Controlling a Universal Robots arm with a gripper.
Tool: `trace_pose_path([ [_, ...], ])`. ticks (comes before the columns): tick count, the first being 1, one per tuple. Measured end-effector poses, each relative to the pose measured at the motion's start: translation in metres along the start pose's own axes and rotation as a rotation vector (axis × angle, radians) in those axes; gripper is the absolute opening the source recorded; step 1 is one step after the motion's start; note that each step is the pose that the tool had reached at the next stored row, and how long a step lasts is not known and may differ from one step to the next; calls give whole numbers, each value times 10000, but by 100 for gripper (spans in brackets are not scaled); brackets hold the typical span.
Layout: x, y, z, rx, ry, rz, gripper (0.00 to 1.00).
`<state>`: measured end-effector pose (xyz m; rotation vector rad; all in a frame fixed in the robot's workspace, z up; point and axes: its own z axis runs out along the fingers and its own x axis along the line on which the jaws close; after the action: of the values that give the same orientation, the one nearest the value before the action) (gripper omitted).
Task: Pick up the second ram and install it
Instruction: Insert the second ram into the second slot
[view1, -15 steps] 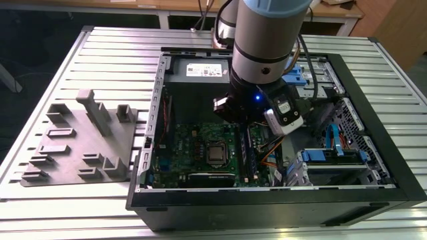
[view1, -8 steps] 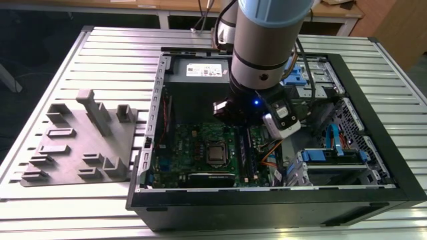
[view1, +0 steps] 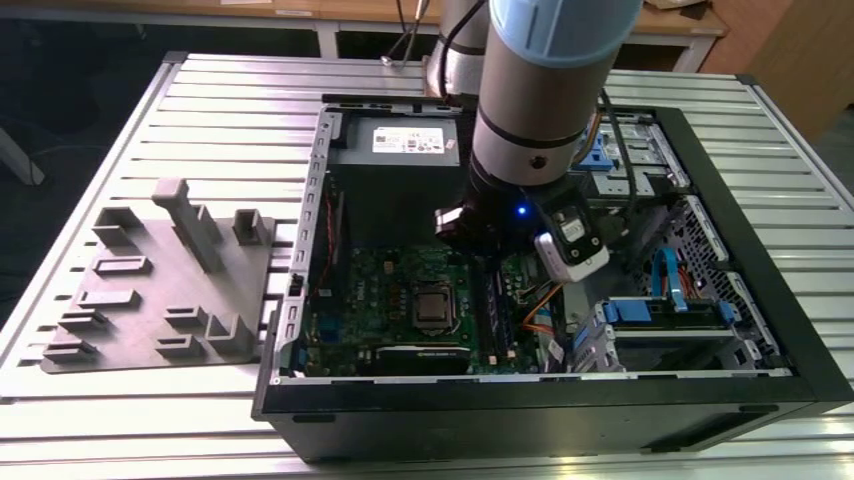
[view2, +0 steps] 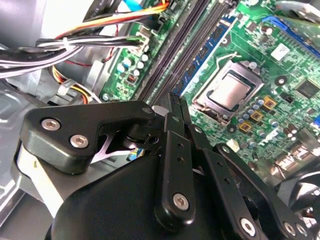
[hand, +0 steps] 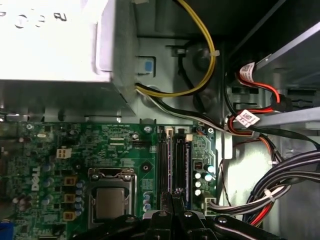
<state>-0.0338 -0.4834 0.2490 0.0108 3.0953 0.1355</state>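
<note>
The arm (view1: 541, 90) reaches down into the open computer case (view1: 534, 415), which lies on the slatted metal surface (view1: 120, 100). At 9 o'clock from the case in the exterior view sits the grey fixture block (view1: 160, 290).

Writing is plentiful. The power supply carries a white printed label (view1: 411, 142), and white lettering runs along the green motherboard (hand: 36, 177). Two white tags (hand: 246, 118) hang on the red cables. We do not read any of it out.

The hand (view2: 172, 100) (hand: 175, 194) hangs over the memory slots with its fingers narrow, almost together. We take the second ram (hand: 178, 160) (view2: 192, 55) to be the long dark strip beside the blue slot (view2: 215, 35), in line with the fingertips. Its near end meets the tips. We cannot tell whether the fingers pinch it or only bear on it, nor whether it is fully seated. In the exterior view its long axis (view1: 491, 310) runs from 12 to 6 o'clock. The processor socket (view1: 430, 308) sits just at 9 o'clock from it.
</note>
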Motion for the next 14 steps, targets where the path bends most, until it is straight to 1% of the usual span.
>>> trace_pose_path([
  [5,-2,-33,56,-3,-1,2,8],
  [14,-1,-60,106,-6,-1,1,8],
])
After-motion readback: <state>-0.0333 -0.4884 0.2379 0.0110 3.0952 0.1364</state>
